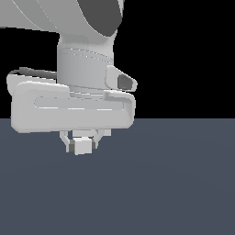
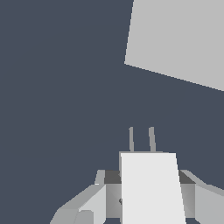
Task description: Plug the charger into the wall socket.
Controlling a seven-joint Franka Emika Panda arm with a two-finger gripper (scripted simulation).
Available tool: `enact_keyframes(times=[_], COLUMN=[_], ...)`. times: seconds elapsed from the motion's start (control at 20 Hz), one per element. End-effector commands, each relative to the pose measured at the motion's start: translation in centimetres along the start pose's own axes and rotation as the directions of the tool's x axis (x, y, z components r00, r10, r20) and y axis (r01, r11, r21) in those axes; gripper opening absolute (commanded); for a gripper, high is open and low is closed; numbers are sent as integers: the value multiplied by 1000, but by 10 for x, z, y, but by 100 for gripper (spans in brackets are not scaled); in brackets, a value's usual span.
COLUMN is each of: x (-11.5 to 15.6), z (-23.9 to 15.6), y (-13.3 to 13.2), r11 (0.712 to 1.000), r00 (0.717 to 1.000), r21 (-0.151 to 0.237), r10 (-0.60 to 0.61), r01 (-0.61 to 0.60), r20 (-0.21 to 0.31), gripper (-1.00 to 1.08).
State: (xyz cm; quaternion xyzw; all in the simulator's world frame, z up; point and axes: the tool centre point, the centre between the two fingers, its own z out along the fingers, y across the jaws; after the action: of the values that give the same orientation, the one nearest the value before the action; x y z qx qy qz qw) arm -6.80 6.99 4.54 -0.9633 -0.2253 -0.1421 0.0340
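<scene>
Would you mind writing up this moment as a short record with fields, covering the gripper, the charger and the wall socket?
gripper: closed on the charger, pointing down
charger: small white block held between the fingers, clear of the floor in the exterior view
prongs: two thin pins projecting from the charger, free in the air
wall socket: flat pale panel, seen in the wrist view and partly in the exterior view, behind the fingers; slots not discernible
contact: none; dark floor shows between prongs and panel
plugged in: not yet

Hangs wrist-down above the grey worktop [image 1: 183, 183], broad white hand body level across the exterior view. Claw [image 1: 82, 146] pointing straight down, short fingers [image 1: 69, 146] closed in on both sides of the charger [image 1: 83, 146], gripping it clear of the surface.
</scene>
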Motion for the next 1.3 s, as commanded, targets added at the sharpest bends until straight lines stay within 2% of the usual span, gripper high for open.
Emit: enact_keyframes(times=[0.0, 0.55, 0.9, 1.25], x=[5, 18, 20, 20], z=[-9, -42, -50, -51], y=[2, 11, 14, 15], r11=[998, 965, 950, 948], r00=[998, 968, 954, 952], r21=[-15, -75, -91, -93], r10=[56, 252, 300, 305], r01=[-56, -252, -300, -304], r20=[-3, -10, -12, -11], gripper=[-100, -100, -100, -100])
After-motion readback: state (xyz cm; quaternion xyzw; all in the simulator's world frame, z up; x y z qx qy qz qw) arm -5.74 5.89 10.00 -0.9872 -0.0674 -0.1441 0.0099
